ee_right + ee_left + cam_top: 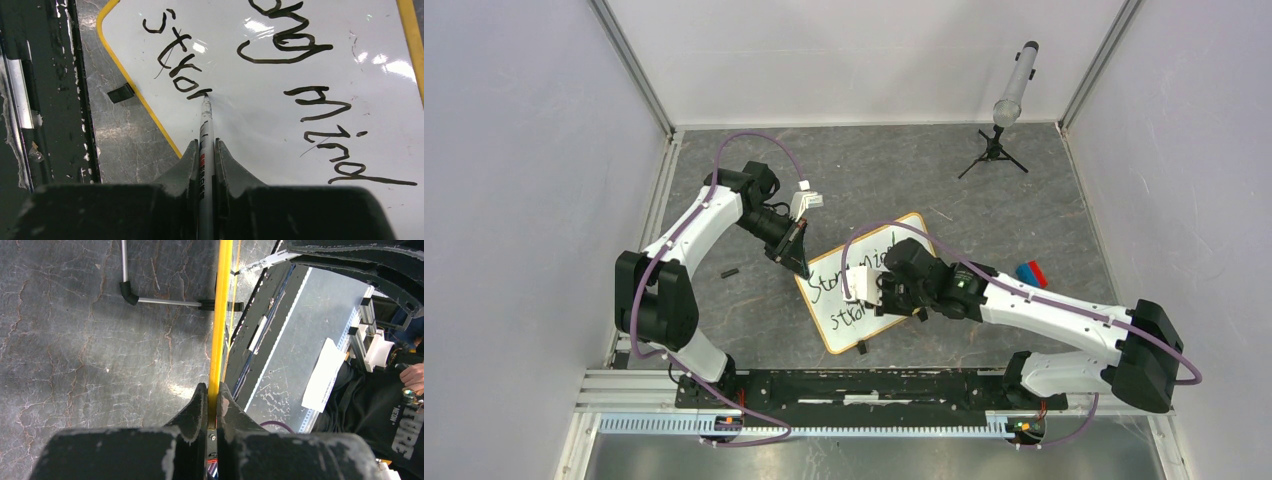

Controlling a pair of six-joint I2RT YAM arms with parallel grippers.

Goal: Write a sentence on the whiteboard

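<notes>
1. A marker (pixel 206 120) is clenched between the jaws of the right gripper (pixel 206 146). Its tip is pressed against the whiteboard (pixel 280 130) at the end of the written "stron".
2. The board's yellow frame (pixel 220 315) is pinched tightly by the left gripper (pixel 212 390).
3. The whiteboard stands tilted on the grey table (pixel 754 300), between the two arms.
</notes>
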